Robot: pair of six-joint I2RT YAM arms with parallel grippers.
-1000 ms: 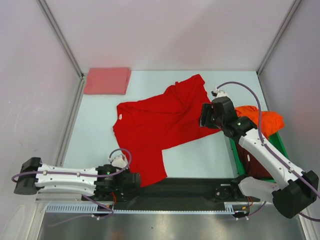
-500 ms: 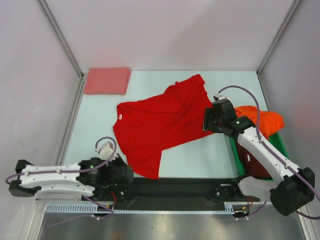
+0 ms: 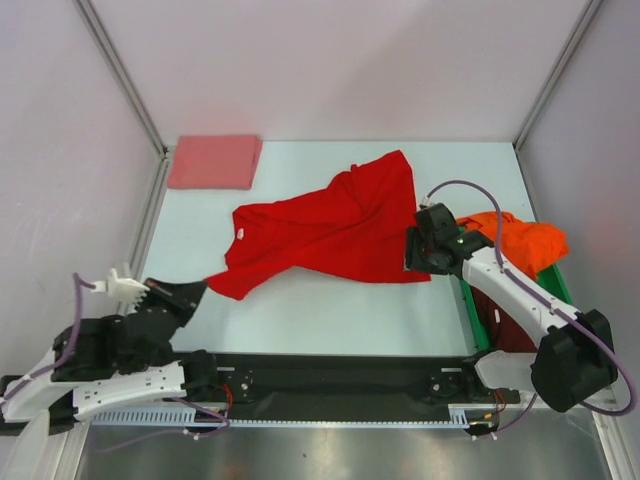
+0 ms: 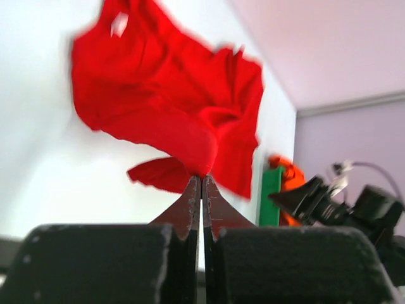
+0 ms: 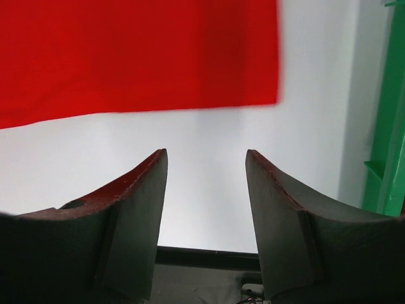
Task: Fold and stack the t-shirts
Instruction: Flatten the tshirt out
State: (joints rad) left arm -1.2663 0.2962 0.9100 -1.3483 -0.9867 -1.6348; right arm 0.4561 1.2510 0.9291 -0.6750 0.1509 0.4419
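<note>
At the near left of the counter (image 3: 330, 312), you found the left claw (image 3: 188, 295) raised and pointing toward the middle, its jaws pressed fully together. In the left wrist view, a corner of the bright red t-shirt (image 3: 335, 228) was pinched right at their tips, so you recorded this claw as closed on the cloth. From that pinched corner the shirt ran as a narrow strip up and to the right, then widened into a crumpled sheet across the middle of the counter, with its neck opening and white label toward the left and a bunched fold rising toward the back. At the back left corner, well apart from the red shirt, you saw the salmon-pink t-shirt (image 3: 213, 161) lying flat as a neat folded rectangle. To the right, you found the right claw (image 3: 417, 251) just at the right edge of the red shirt. In the right wrist view its jaws stood apart with only bare counter between them, and the red cloth's edge lay just beyond the fingertips, so you recorded this claw as open and holding nothing. At the far right stood the green bin (image 3: 562, 287). The orange t-shirt (image 3: 525, 243) was heaped over its far end, and the dark maroon t-shirt (image 3: 502, 335) lay inside it nearer you, partly hidden behind the right arm.
</note>
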